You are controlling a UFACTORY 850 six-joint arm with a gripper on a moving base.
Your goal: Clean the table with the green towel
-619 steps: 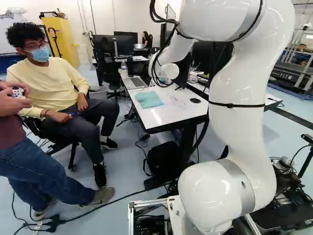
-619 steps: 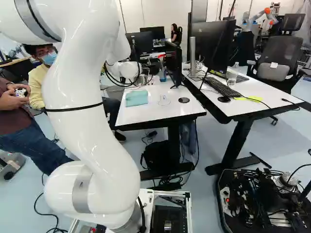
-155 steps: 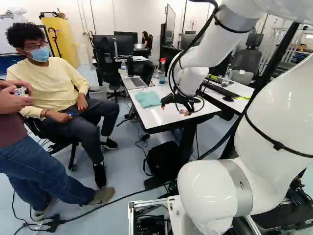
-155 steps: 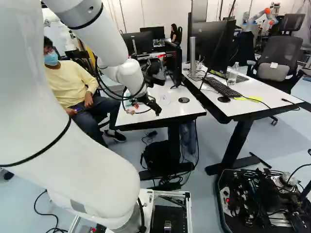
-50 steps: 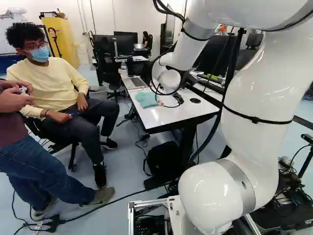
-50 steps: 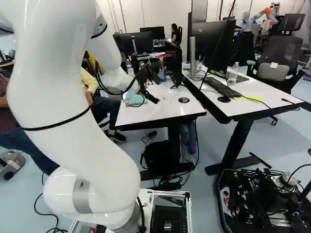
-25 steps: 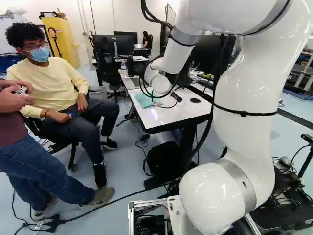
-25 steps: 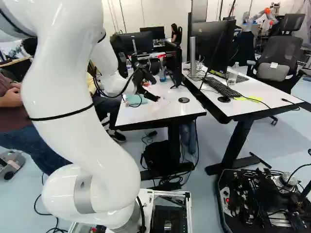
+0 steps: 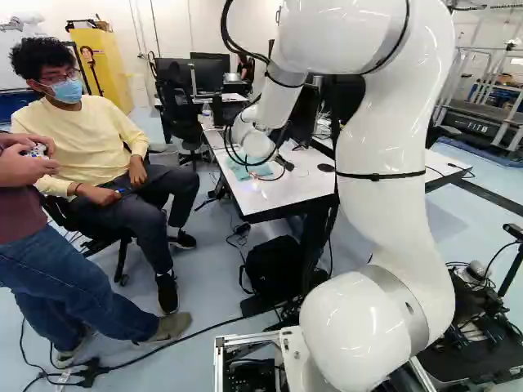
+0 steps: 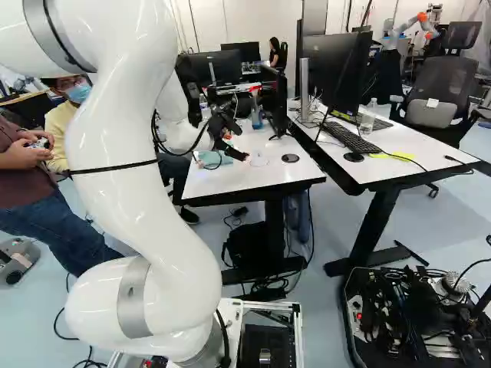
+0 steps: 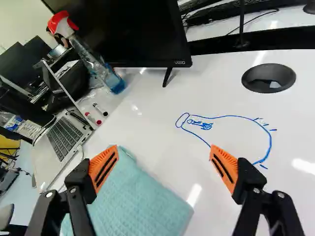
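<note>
The green towel [image 11: 133, 201] lies on the left part of the white tabletop [image 10: 222, 184]. It looks blue-green and a bit thick, like it is folded. The hand [image 10: 239, 144] is up above the tabletop, close to the towel. Its two fingers are wide apart, with orange pads [image 11: 224, 167] on the tips, and nothing is pinched between them. The left finger is over the towel. I can't tell if it touches the cloth.

To the right of the towel is a blue drawing [image 11: 268, 142] that looks like a light bulb, with little lines around its round end. Just past the drawing, on its far right side, is a round black thing [image 11: 268, 77] in the tabletop.

At the far left there is an open laptop [image 11: 61, 137]. Two pens [image 11: 96, 114] lie just to the right of it. A spray bottle [image 11: 98, 66] with a red top and blue stuff inside stands at the far side, by a black screen [image 11: 133, 29].

On the right is another desk [image 10: 430, 146] with a big screen [image 10: 334, 69], a black keyboard [image 10: 351, 136] and a mouse [image 10: 354, 157]. A black bag [image 9: 274, 265] sits on the floor under the tabletop.
</note>
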